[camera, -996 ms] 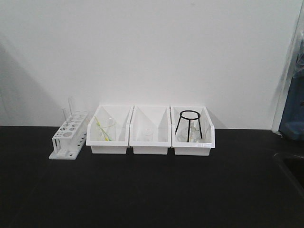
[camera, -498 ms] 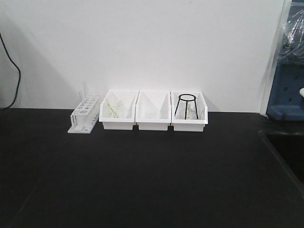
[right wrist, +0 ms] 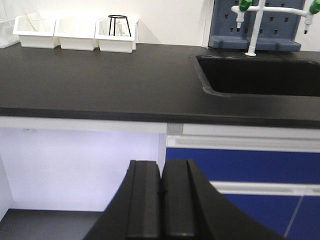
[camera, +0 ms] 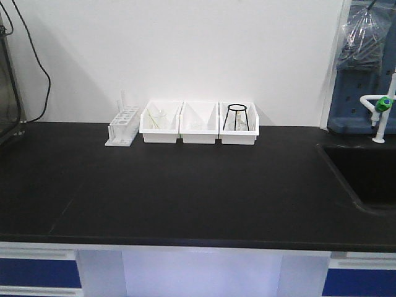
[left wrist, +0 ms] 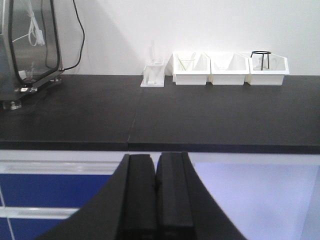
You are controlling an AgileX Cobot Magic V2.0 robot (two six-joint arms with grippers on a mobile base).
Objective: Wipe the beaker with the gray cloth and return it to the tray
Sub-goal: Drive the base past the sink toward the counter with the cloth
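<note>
Plainly, both pairs of jaws are pressed together with nothing between them. The left gripper (left wrist: pixel 156 162) shows its two black fingers flush against each other, out in front of the counter (camera: pixel 185 185) and touching nothing. The right gripper (right wrist: pixel 161 170) is the same: fingers meeting along a thin seam, empty, in front of the counter's front edge.

The beaker (camera: pixel 158 119) is far from both, at the back of the counter by the wall. It stands upright inside the left bin (camera: pixel 161 132), clear glass, with a thin pale rod leaning in it; finer detail is too small to tell. The middle bin (camera: pixel 199 132) sits just beside it, and the right bin (camera: pixel 239 132) holds a black wire stand (camera: pixel 236 116). A white rack (camera: pixel 122 129) stands just left of the bins. A sink (camera: pixel 365 176) is set into the counter's right end.
</note>
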